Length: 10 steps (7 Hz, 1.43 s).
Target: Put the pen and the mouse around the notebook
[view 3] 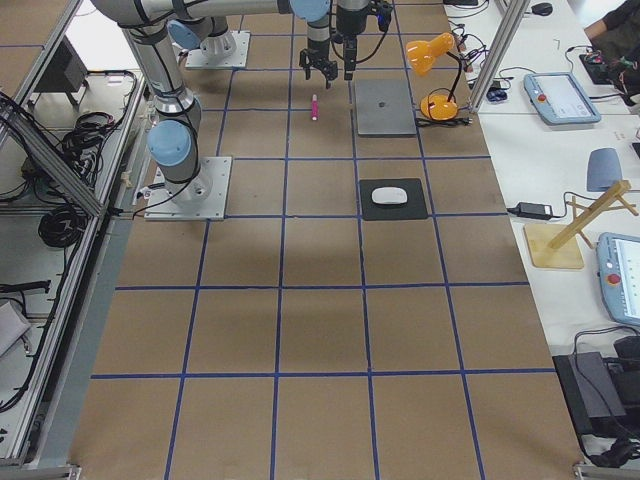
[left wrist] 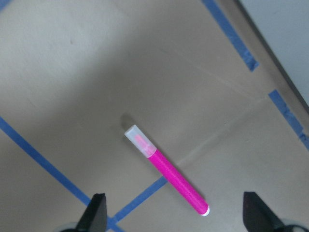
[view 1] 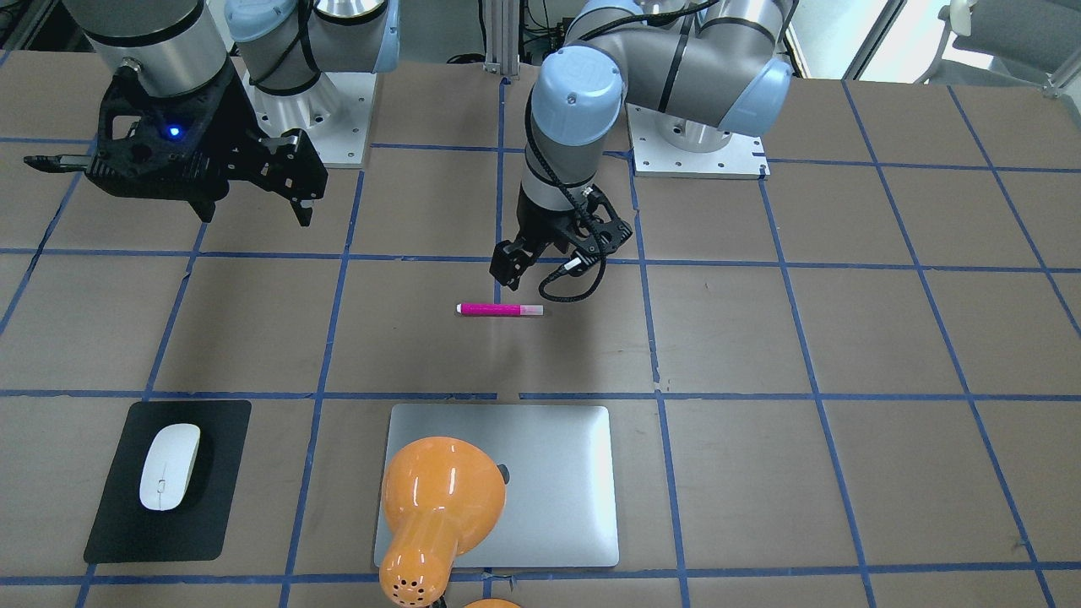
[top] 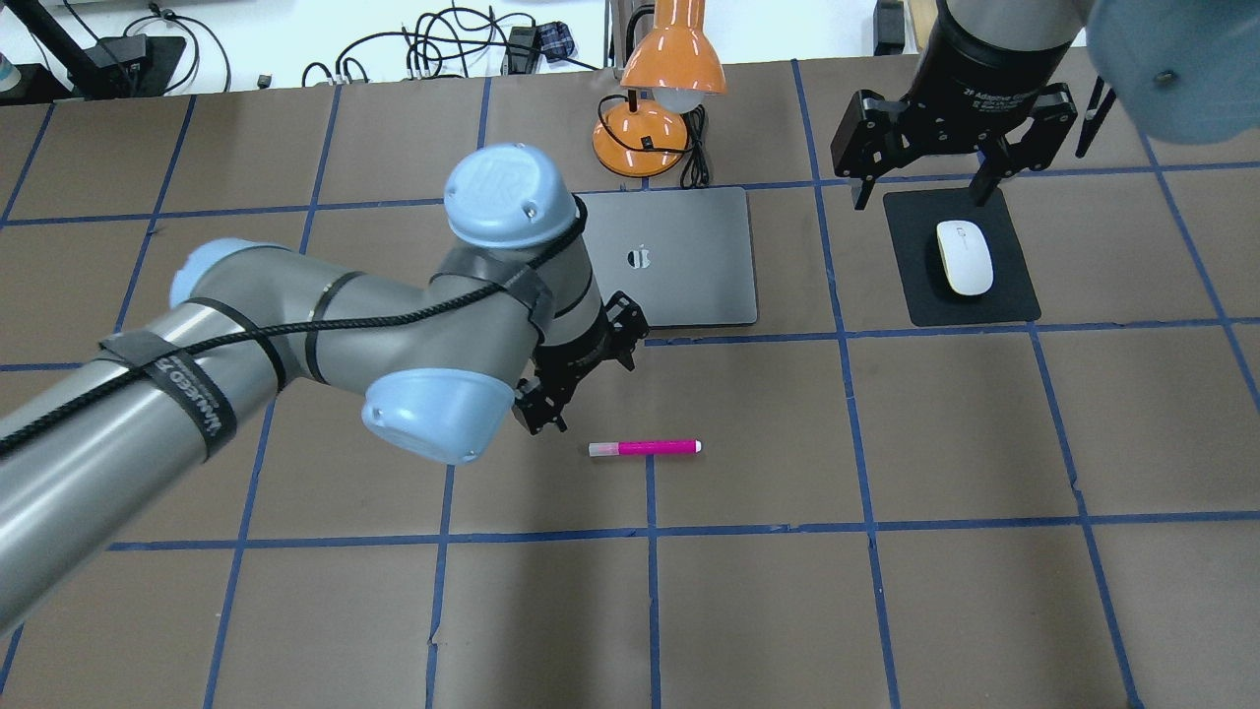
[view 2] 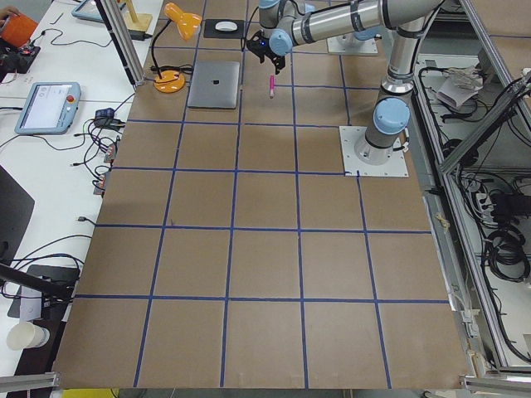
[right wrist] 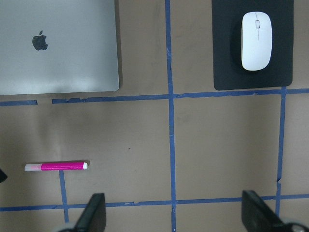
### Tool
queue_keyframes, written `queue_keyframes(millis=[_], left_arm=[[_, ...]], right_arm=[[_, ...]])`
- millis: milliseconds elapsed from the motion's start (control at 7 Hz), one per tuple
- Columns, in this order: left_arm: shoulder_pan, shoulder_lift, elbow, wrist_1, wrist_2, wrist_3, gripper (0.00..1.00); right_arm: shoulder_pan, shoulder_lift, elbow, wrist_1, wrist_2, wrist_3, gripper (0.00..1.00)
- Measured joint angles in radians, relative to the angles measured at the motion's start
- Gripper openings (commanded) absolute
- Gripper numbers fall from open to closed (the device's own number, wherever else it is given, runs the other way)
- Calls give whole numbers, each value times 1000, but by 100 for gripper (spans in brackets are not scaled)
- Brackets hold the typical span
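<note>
The magenta pen [view 1: 498, 310] [top: 645, 448] lies flat on the brown table, on the robot's side of the silver-grey notebook [view 1: 549, 481] [top: 689, 286]. My left gripper [top: 581, 379] [view 1: 562, 253] hovers just beside and above the pen, open and holding nothing. In the left wrist view the pen [left wrist: 166, 176] lies between the spread fingertips [left wrist: 96, 215]. The white mouse [top: 964, 257] [view 1: 169, 466] rests on a black mat [top: 1014, 295]. My right gripper [top: 922, 192] [right wrist: 176, 217] hangs open, high above bare table on the robot's side of the mat.
An orange desk lamp [top: 660, 89] [view 1: 439, 507] stands at the notebook's far edge, and its shade covers part of the lid in the front-facing view. Blue tape lines grid the table. Cables and devices lie on the white bench beyond the far edge.
</note>
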Motion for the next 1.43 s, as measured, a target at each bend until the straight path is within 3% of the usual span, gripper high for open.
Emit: queue_keyframes(millis=[143,571,857,1429], left_arm=[[34,39,74,-135,5,150,98],[157,96,259,-356,16,576,97],[210,106,325,-411,55,814,98],[256,138,334,-414,89,902,100]], right_arm=[[-1,0,2,-1,4,3,100],[-4,-3,7,-6,8,2,100],[-5,-7,9,-4,10,8,100],[-5,-9,10,-1,11,10,100]])
